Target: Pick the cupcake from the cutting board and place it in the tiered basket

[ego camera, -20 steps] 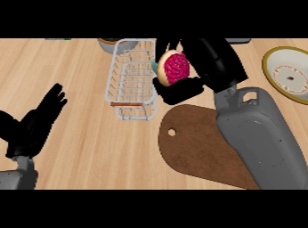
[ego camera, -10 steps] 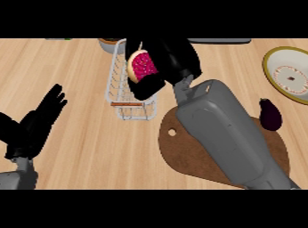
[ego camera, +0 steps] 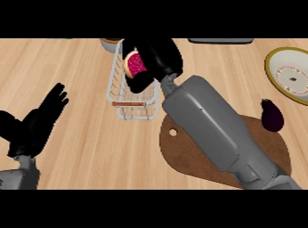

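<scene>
Our right hand (ego camera: 153,60) curls around the cupcake (ego camera: 135,64), holding it above the basket (ego camera: 133,95). Our left hand (ego camera: 32,122) rests spread over the surface (ego camera: 84,147). Nearer to us than our right hand lies the board (ego camera: 189,156).

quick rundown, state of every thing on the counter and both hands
cupcake: held in the right hand, over the tiered basket
right hand: curled round the cupcake
left hand: open, resting at the view's left
tiered basket: upright on the counter
cutting board: flat, partly hidden by the right forearm
eggplant: lying at the cutting board's far right edge
plate: flat on the counter
</scene>
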{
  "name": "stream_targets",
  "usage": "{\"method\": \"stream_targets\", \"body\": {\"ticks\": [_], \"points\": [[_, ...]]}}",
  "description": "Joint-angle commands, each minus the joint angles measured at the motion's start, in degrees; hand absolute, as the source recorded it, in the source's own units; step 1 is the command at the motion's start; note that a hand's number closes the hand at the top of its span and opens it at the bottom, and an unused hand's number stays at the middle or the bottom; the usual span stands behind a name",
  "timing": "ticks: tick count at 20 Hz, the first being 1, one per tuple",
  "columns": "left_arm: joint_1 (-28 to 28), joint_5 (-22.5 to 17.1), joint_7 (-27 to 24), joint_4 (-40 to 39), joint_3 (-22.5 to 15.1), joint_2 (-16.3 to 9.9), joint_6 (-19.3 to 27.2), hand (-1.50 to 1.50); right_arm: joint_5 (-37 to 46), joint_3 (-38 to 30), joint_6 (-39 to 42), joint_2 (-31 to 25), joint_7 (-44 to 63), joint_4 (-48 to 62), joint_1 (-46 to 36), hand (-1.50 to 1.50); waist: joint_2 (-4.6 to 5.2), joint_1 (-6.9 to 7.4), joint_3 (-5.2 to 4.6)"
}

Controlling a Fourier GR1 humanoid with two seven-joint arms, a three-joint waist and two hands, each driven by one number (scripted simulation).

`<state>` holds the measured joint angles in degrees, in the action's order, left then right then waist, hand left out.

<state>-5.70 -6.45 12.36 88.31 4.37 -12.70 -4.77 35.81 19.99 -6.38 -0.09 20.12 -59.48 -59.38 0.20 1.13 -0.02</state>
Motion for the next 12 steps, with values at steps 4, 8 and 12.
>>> {"method": "stream_targets", "body": {"ticks": [4, 8, 12], "points": [[1.2, -0.1, -3.0, -1.4, 1.1, 0.0, -1.4, 0.0, 0.1, 1.5, -9.5, 0.1, -2.0, 8.0, -5.0, 1.5, -0.02, 0.06, -0.01], [0.9, 1.4, 1.4, 2.0, -2.1, 1.6, -0.2, 0.0, -9.4, 3.3, -18.8, 0.1, -4.3, 13.4, -7.6, 1.5, 0.2, 1.4, 0.0], [-0.8, 1.4, 1.3, 1.2, -0.3, 1.7, 1.0, 0.0, -10.9, 6.7, -19.4, 0.1, -8.1, 16.5, -6.7, -1.5, 0.06, 0.48, 0.0]]}}
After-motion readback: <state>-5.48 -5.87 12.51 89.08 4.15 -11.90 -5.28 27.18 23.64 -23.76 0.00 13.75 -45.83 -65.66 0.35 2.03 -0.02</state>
